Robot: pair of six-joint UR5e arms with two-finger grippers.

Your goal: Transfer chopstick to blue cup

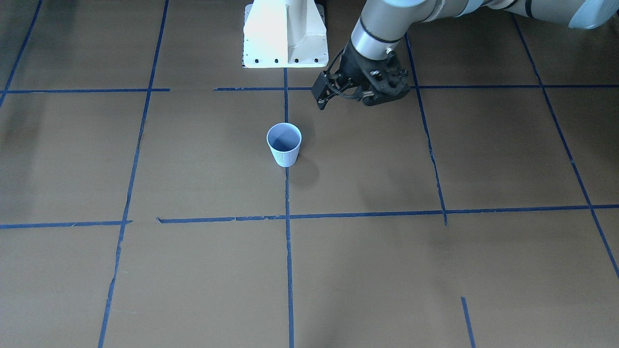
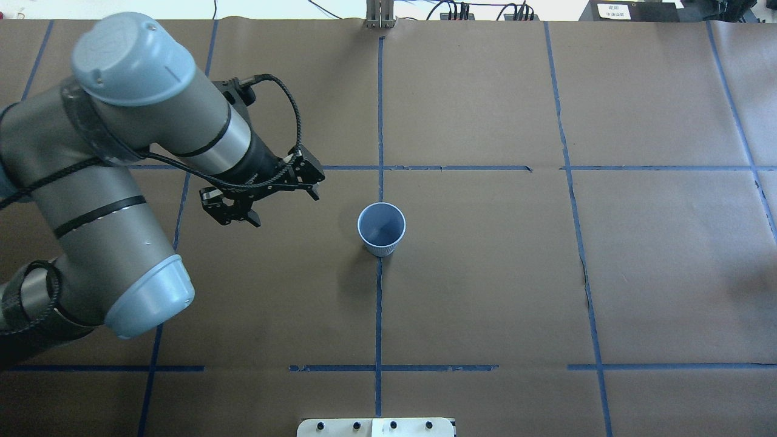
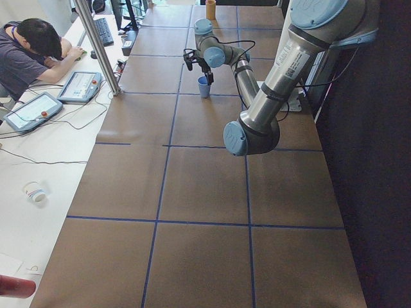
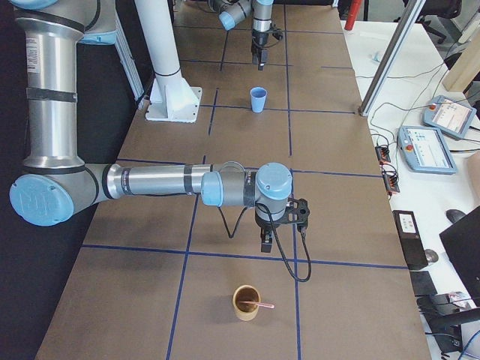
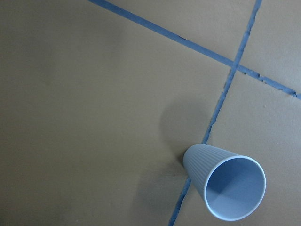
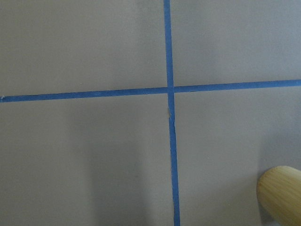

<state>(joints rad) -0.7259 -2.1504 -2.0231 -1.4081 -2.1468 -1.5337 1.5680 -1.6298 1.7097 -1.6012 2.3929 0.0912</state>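
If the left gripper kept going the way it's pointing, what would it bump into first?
Probably the brown table. The left gripper points mostly downward, and the blue cup stands off to its side, so it would likely miss the cup, though depth is hard to judge.

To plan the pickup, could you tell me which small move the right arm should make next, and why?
Probably shift the right end effector over the wooden cup: the chopstick leans in it, far from the blue cup, and the end effector hangs short of it.
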